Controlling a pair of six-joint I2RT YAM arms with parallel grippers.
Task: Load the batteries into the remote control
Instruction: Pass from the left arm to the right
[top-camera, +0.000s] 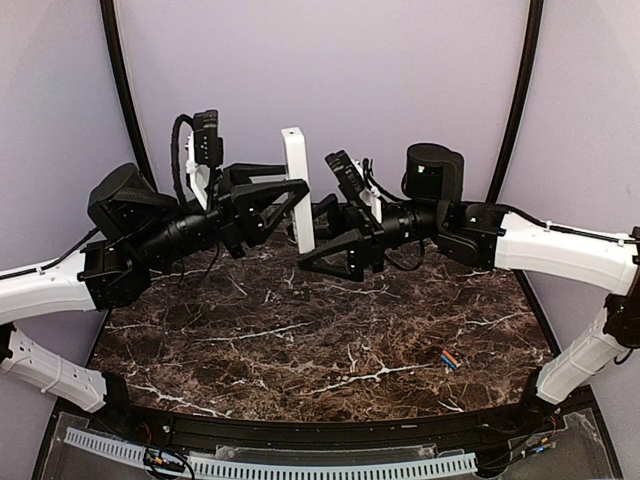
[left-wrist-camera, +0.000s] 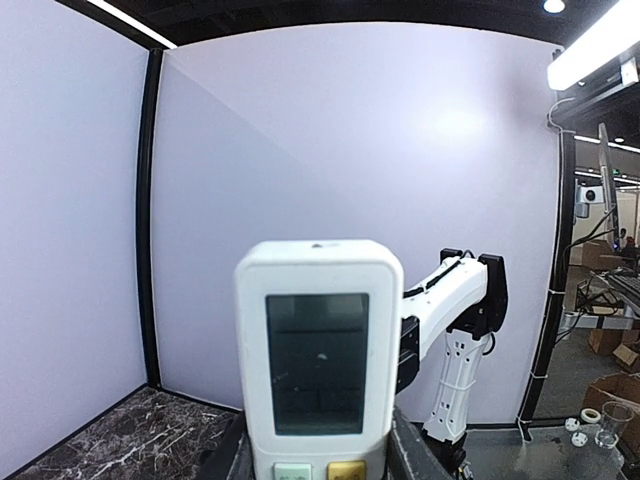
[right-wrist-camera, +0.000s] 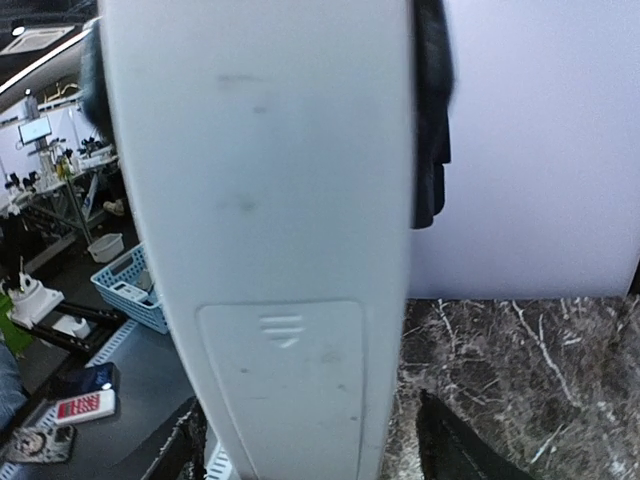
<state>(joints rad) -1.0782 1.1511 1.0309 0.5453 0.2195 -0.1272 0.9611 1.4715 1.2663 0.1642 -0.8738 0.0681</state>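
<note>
My left gripper (top-camera: 298, 205) is shut on the remote control (top-camera: 297, 170), holding it upright in the air above the back of the table. The left wrist view shows the remote control's (left-wrist-camera: 318, 350) dark screen and two buttons, with my left gripper (left-wrist-camera: 320, 462) clamped on its sides. My right gripper (top-camera: 312, 240) is open, its fingers on either side of the remote's lower end. In the right wrist view the remote control's (right-wrist-camera: 270, 180) back fills the frame, its battery cover (right-wrist-camera: 285, 385) in place; my right gripper (right-wrist-camera: 310, 450) shows a gap beside it. The batteries (top-camera: 450, 359), blue and orange, lie on the table's right front.
The dark marble table (top-camera: 300, 340) is walled by pale panels at the back and sides. Both arms meet over its far middle. A cable tray (top-camera: 300, 465) runs along the near edge.
</note>
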